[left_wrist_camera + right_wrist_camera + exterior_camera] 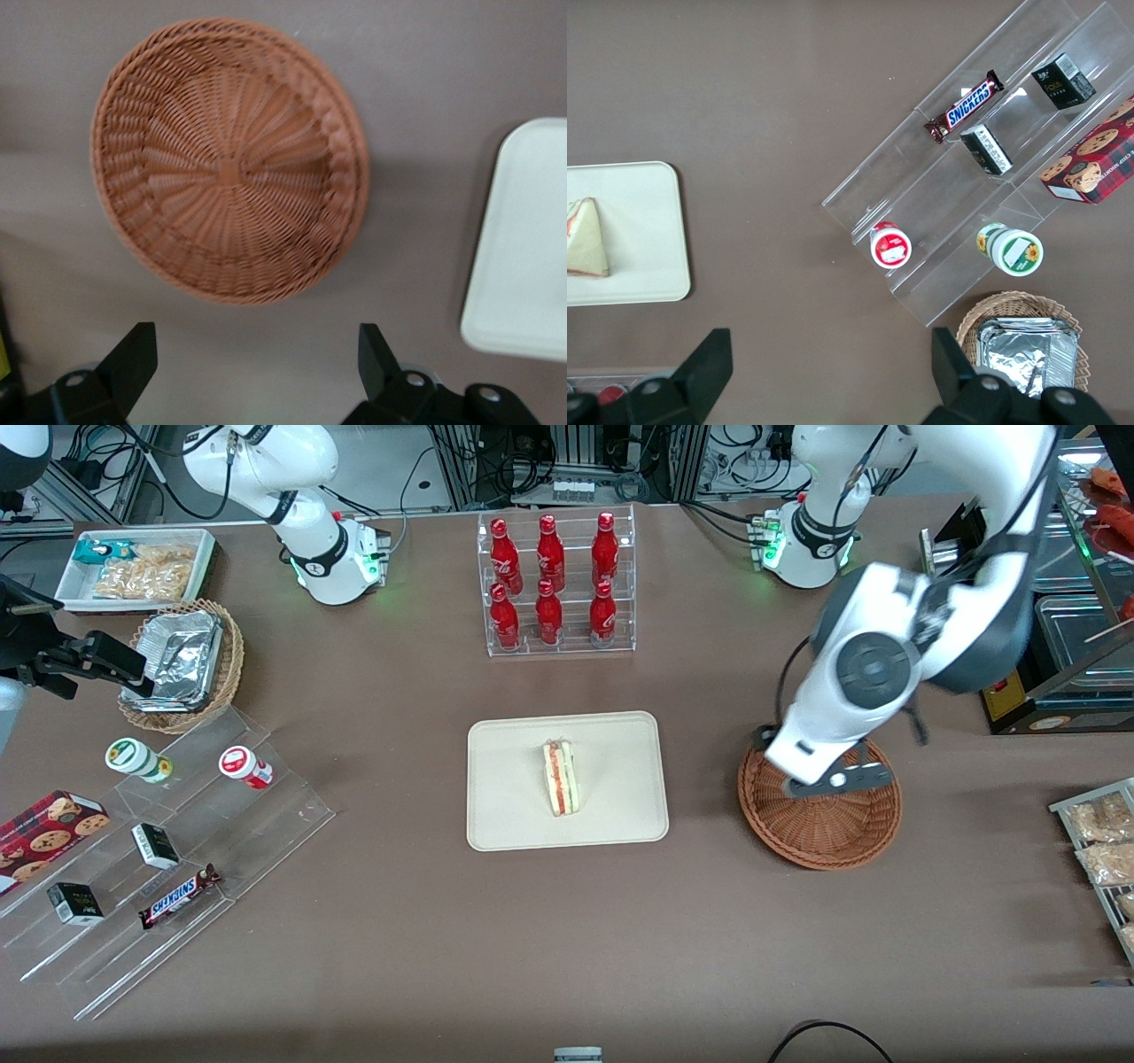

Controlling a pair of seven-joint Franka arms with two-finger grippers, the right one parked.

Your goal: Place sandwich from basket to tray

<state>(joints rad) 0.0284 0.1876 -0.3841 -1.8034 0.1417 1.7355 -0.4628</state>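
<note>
Sandwich [561, 779]: lying on the cream tray [505, 815], about in the middle, its red and green filling edge facing up. Nothing grips it.

Tray: flat on the brown table [443, 939], nearer the front camera than the clear rack of red bottles [555, 583].

Basket [833, 833]: reddish-brown wicker, round and shallow, sitting toward the working arm's end of the table, apart from the tray. The wrist view shows its woven floor [229, 168] bare, with a corner of the tray [523, 266] beside it.

Gripper [257, 354]: hanging above the basket, and there it is with both dark fingers [131, 359] spread wide, only table between them. In the front view the arm's white wrist covers the basket's rim farthest from the camera [828, 766].

Toward the parked arm's end: a stepped clear display with a Snickers bar [179, 896], small dark boxes, two round tubs and a cookie box [49, 828]; a tan wicker basket with foil containers [182, 657]; a white bin of snack packets [137, 567].
</note>
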